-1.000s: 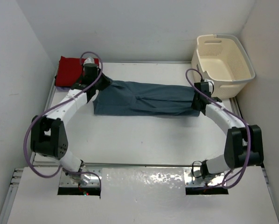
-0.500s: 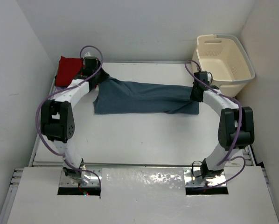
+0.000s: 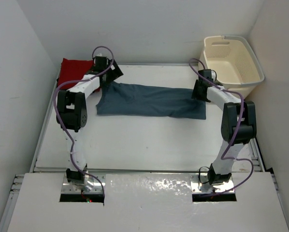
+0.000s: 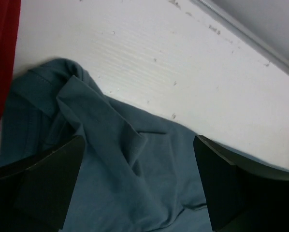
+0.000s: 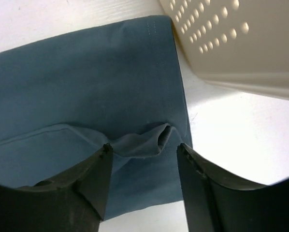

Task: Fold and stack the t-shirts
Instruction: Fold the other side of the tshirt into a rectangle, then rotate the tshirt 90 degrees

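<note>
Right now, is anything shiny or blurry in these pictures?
Top view: wavy glare on the shiny metal plate between the arm bases. Left wrist view: the left gripper looks dark and fuzzy up close, the teal blue cloth t-shirt clearer. Right wrist view: the white table is washed out bright.

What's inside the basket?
Nothing that I can see: the basket shows only its holey walls and floor. Its near wall hides a little of the inside.
</note>
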You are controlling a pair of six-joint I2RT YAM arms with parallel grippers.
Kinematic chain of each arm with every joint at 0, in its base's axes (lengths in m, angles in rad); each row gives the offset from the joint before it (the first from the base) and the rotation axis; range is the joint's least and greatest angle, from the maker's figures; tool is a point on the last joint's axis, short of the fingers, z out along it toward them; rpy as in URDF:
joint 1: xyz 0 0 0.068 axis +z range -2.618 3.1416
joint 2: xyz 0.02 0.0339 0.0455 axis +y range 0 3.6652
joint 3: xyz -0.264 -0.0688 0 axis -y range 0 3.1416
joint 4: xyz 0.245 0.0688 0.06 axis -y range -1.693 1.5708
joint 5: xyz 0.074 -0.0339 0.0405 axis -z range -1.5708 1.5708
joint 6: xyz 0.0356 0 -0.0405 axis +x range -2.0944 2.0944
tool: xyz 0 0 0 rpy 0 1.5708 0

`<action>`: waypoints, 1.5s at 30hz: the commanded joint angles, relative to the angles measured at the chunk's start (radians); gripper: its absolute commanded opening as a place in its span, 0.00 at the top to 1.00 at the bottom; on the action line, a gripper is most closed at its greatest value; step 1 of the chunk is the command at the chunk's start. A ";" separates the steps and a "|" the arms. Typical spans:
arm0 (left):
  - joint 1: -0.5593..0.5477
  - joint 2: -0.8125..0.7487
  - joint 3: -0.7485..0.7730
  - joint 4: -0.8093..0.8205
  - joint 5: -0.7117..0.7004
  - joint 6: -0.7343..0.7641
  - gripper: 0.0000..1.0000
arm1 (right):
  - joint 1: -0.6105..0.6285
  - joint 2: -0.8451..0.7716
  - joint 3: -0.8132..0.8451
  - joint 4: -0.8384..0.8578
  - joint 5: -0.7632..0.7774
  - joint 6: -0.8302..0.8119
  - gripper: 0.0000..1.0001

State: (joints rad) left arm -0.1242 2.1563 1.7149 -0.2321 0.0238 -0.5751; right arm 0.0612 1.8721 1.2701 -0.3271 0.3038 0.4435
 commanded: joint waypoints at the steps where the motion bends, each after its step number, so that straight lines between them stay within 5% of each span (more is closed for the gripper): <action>1: 0.014 -0.038 0.048 -0.007 0.015 0.034 0.00 | 0.002 -0.076 -0.003 0.011 -0.031 -0.011 0.42; 4: 0.014 -0.075 0.054 -0.035 -0.009 0.046 0.00 | 0.014 -0.120 -0.014 -0.009 -0.049 -0.032 0.28; 6: 0.012 -0.120 0.016 -0.032 0.020 0.050 0.00 | 0.023 -0.154 -0.023 -0.021 -0.040 -0.043 0.01; 18: -0.037 -0.345 -0.360 0.054 0.054 0.035 0.00 | 0.132 -0.170 -0.037 -0.012 -0.097 -0.132 0.01; 25: -0.046 -0.271 -0.460 0.062 0.099 0.026 0.00 | 0.134 -0.015 0.057 -0.111 -0.072 -0.069 0.01; 31: -0.016 -0.224 -0.538 0.073 0.056 0.032 0.00 | 0.100 -0.007 -0.101 -0.026 -0.098 0.000 0.01; 40: 0.014 -0.106 -0.442 0.031 0.007 0.064 0.00 | -0.021 -0.004 -0.334 0.108 -0.275 0.044 0.01; 45: 0.014 -0.023 -0.307 0.051 0.103 0.081 0.00 | -0.017 -0.109 -0.466 0.200 -0.415 0.024 0.01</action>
State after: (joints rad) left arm -0.1291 2.0491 1.3598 -0.1699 0.1017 -0.5270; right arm 0.0505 1.7672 0.9039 -0.1009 0.0341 0.4492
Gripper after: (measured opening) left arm 0.996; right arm 0.992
